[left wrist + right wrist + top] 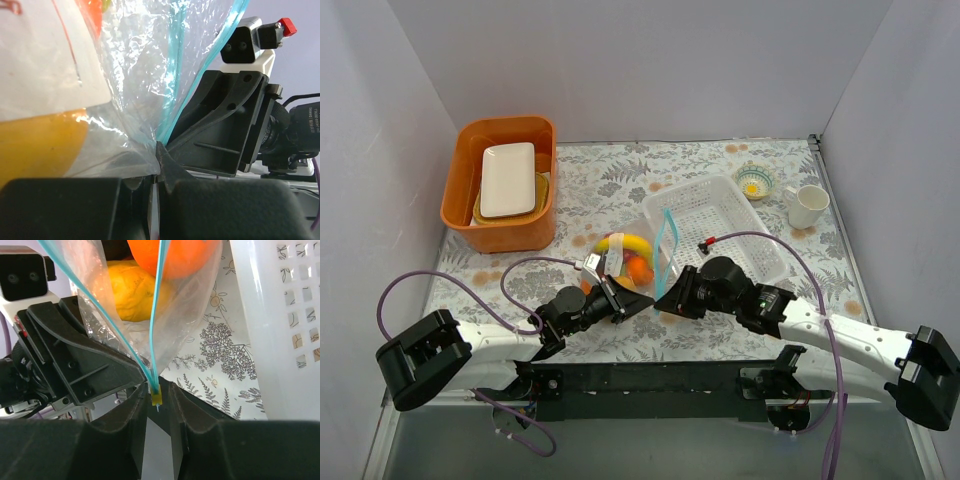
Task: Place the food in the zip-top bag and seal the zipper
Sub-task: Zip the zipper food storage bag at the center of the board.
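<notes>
1. The zip-top bag [655, 232] sits on the counter [600, 180], right up against the left side of the white basket [715, 205] as seen from above. Its mouth faces the basket and the food is already inside.
2. Both arms meet at the bag corner nearest the robot, just in front of the basket. The left gripper [159, 165] has its jaws together on the clear plastic at that corner. The right gripper [157, 405] has its jaws closing on the very end of the zipper [172, 75], with a small yellow tab [156, 399] in there too.
3. So I'd say this is the sealing step, barely started. Past the right jaws the blue tracks still fan apart.
4. To do it well, I'd use the left arm as a plain anchor holding the corner taut. Then I'd run the right jaws along the strip toward the basket's far end, squeezing firmly enough to mate the tracks. Keep the strip straight, because the crinkly film will bunch if it goes slack.
5. Watch that the fruit bulge doesn't push the mouth open.
6. Counts:
   - one bag, one zipper
   - one banana [623, 243], one orange [170, 255] and one lemon-like piece [130, 290] showing through the plastic, with anything else hidden behind them
   - one basket, one orange bin [460, 190] with a white plate [508, 178], one mug [808, 206], one little bowl [754, 181]
</notes>
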